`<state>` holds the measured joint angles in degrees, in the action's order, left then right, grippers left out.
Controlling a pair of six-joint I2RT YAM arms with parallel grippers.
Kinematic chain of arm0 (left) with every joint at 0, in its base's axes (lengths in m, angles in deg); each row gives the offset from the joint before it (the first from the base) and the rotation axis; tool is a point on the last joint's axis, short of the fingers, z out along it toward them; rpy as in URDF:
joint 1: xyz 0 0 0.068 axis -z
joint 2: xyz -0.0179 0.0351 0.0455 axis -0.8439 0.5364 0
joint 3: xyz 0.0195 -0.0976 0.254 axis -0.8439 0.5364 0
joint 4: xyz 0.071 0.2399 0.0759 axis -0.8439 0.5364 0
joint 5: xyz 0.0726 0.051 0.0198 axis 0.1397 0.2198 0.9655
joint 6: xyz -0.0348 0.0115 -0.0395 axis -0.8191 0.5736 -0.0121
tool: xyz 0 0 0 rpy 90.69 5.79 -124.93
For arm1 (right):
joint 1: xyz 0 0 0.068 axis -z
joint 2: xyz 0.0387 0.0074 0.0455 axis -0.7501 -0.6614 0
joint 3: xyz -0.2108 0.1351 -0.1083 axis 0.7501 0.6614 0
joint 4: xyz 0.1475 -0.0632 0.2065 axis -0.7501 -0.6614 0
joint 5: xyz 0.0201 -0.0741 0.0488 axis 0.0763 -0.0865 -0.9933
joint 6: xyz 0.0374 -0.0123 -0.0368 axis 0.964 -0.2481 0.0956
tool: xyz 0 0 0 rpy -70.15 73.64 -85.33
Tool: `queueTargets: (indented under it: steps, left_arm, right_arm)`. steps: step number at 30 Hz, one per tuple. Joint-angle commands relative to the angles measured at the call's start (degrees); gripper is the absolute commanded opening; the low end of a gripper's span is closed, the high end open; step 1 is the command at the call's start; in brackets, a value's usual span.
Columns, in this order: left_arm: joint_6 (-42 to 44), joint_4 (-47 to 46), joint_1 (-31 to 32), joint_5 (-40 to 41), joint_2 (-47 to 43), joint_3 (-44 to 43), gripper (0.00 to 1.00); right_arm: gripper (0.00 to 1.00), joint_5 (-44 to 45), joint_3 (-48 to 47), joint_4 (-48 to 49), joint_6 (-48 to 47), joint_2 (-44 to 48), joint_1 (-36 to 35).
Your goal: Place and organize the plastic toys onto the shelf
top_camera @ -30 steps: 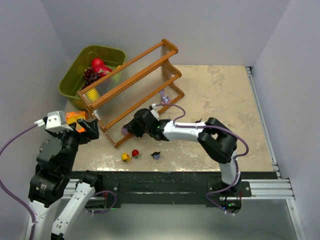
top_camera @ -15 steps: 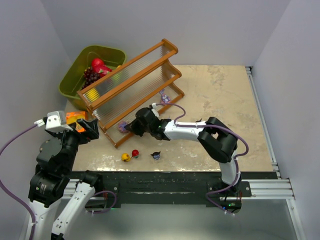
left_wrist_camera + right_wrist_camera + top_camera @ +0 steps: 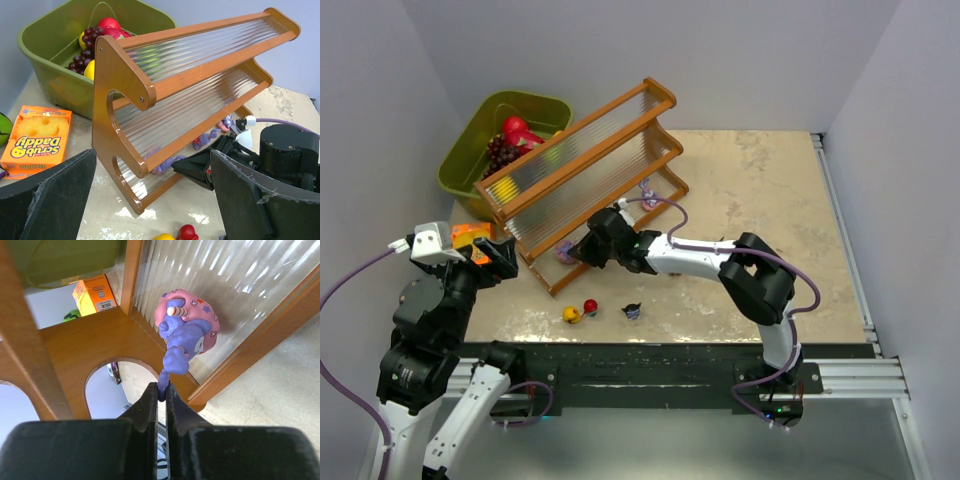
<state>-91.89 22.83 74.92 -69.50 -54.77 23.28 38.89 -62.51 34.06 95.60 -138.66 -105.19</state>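
At the left, the left gripper point(image 3: 150, 205) hangs with its two fingers point(image 3: 50, 200) spread wide apart and nothing between them. It looks in at the left end of the shelf point(image 3: 120, 100) from just beside it, and no toy is near its pads.

Further right, the right gripper point(image 3: 161, 395) reaches in low at that same end of the shelf. Its fingers are pressed nearly together, clamped on the thin lower tip of a purple-and-pink toy point(image 3: 187, 332). The toy's pink, star-dotted body sticks out beyond the fingertips and lies against the ribbed clear plastic of the lowest tier, close to the wooden end panel; we cannot tell whether its weight rests on the tier.

Now the containers. The olive-green bin point(image 3: 455, 165) sits at the far left corner, behind the shelf, and holds a red fruit point(image 3: 516, 128), dark grapes point(image 3: 500, 152) and a yellow piece point(image 3: 90, 70). An orange sponge box point(image 3: 35, 137) lies on the table just in front of it. The shelf runs on a slant from near left to far right – its upper two tiers look bare, while on the lowest tier more purple toys point(image 3: 205, 140) sit further along to the right.

On the table in front of the shelf, near the front edge, three small toys stand loose – a yellow one point(image 3: 572, 315), a red one point(image 3: 590, 306) touching or almost touching it, and a dark one point(image 3: 633, 311) a little apart.
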Motion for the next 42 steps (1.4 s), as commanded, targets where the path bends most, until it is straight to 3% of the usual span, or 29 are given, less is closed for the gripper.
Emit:
queueTargets:
  steps: [1, 17, 21, 24, 35, 42]
  left_arm:
    - [1.14, -1.0, -0.23, 0.44, 0.09, -1.22, 1.0]
    - [1.05, -1.09, -0.23, 0.61, 0.0, -0.52, 1.0]
    - [1.06, -1.09, -0.23, 0.87, -0.26, -0.61, 1.0]
    - [1.14, -1.0, -0.23, 0.96, -0.26, -0.61, 1.0]
    - [1.14, -0.82, -0.23, 1.14, -0.26, -0.78, 1.0]
    - [0.97, -1.0, -0.23, 0.96, -0.17, -1.14, 1.0]
  right_arm:
    - [0.12, 0.81, -3.77, -1.09, -1.17, -0.7, 0.17]
    - [0.18, 1.07, -5.09, -5.22, 1.9, -1.58, 0.08]
    - [0.35, 0.72, -6.05, -5.05, 1.47, -2.2, 0.08]
    - [0.42, 0.89, -6.67, -4.26, 0.59, -2.29, 0.17]
    - [0.5, -0.51, -6.24, -2.23, -1.34, -1.06, 0.08]
    - [0.61, 1.51, 4.74, 7.08, -3.1, 8.15, -0.62]
